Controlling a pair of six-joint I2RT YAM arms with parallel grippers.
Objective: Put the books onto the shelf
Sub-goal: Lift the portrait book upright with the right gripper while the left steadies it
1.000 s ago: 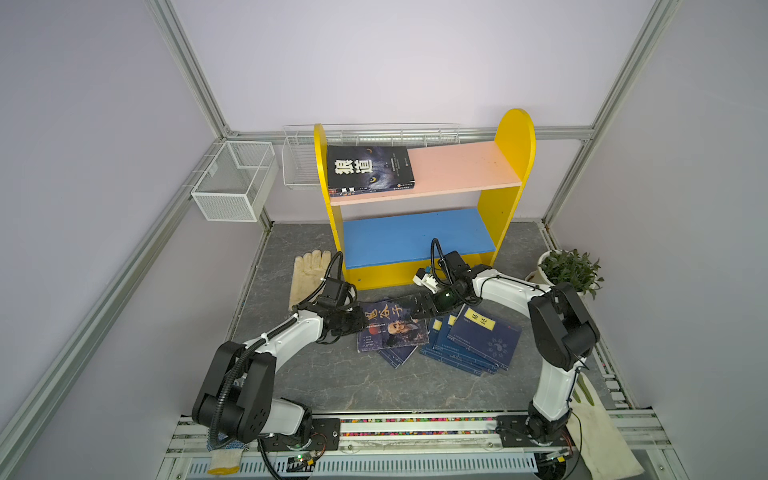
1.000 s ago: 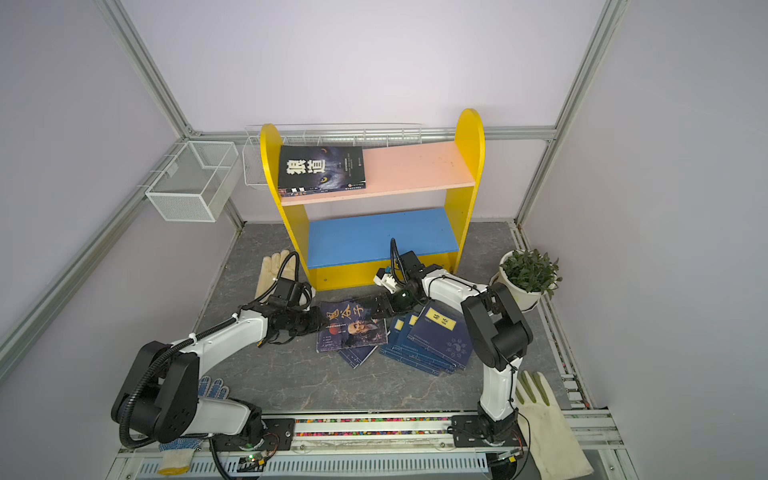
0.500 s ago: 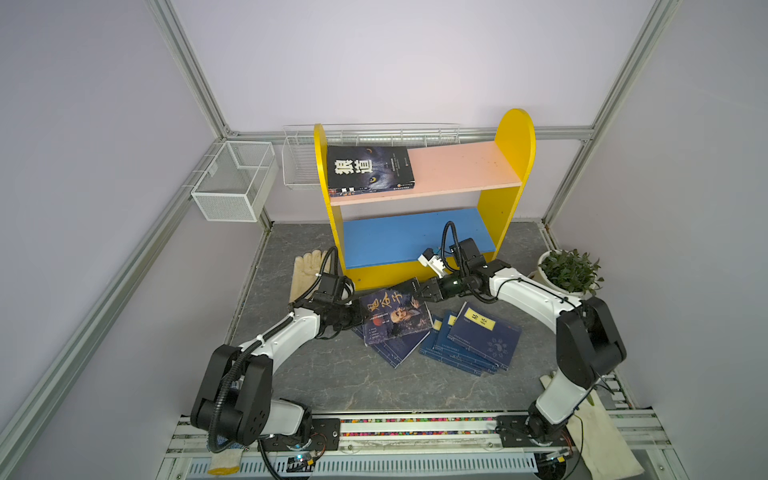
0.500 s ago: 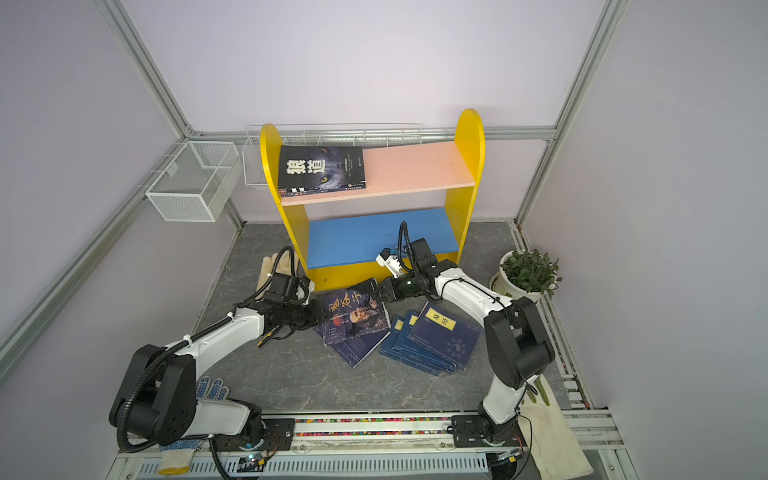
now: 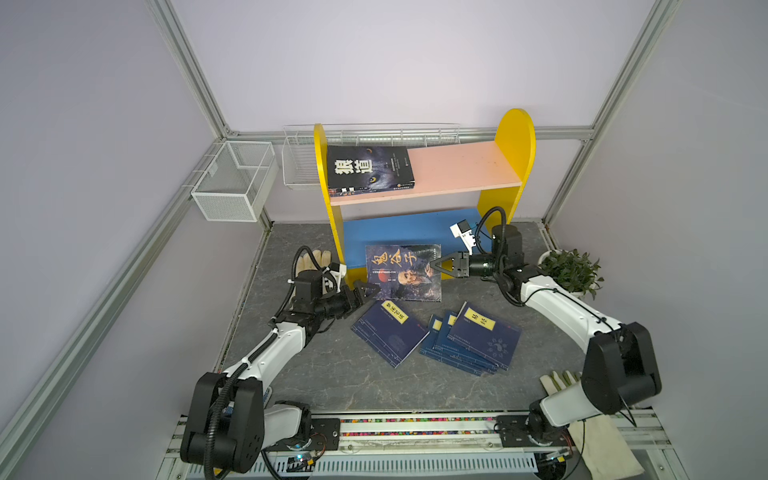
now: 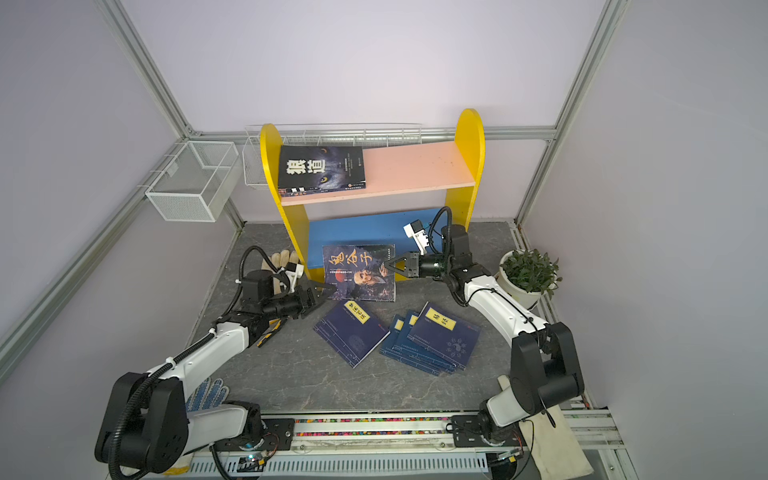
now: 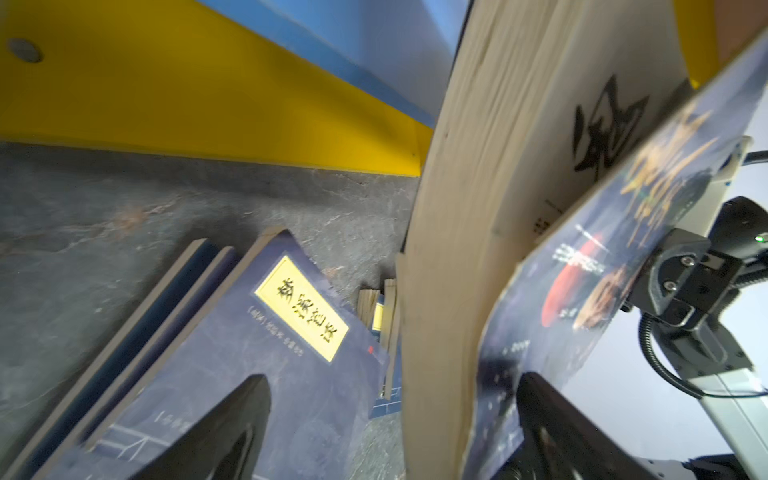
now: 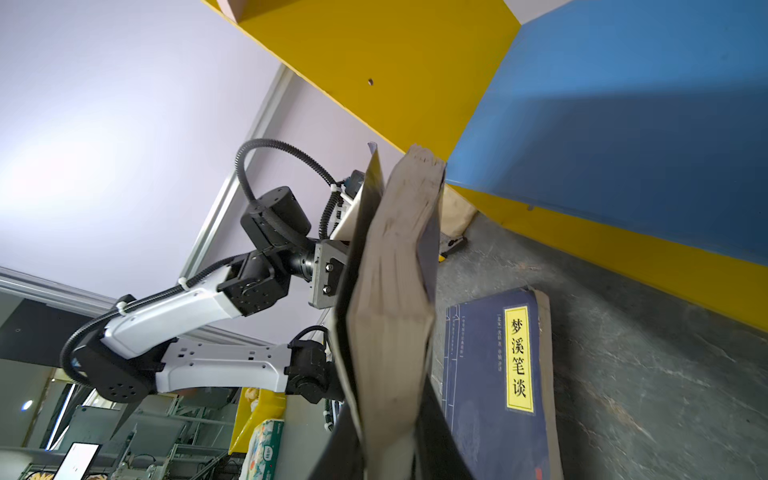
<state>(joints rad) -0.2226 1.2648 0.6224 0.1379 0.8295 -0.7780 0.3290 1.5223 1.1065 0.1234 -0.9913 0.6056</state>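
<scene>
My right gripper point(image 5: 434, 266) point(image 8: 390, 436) is shut on the right edge of a dark paperback book point(image 5: 403, 270) point(image 6: 359, 270), which hangs tilted above the table in front of the shelf's blue lower board point(image 5: 395, 230). My left gripper point(image 5: 365, 291) point(image 7: 390, 428) is open at the book's lower left corner, its fingers point(image 7: 232, 424) standing wide on either side of the page block point(image 7: 440, 249). Another dark book point(image 5: 370, 168) lies on the shelf's pink upper board point(image 5: 465, 166). A small stack of navy books point(image 5: 390, 332) and a fanned navy stack point(image 5: 478, 336) lie flat on the table.
Two white wire baskets point(image 5: 232, 183) point(image 5: 299, 166) hang at the back left. A potted plant point(image 5: 569, 270) stands right of the right arm. A glove point(image 5: 311, 259) lies by the shelf's left side, another point(image 5: 582, 399) at the front right.
The right gripper has shut on the dark book and raised it off the table toward the shelf. The left gripper has opened and let go of that book.
</scene>
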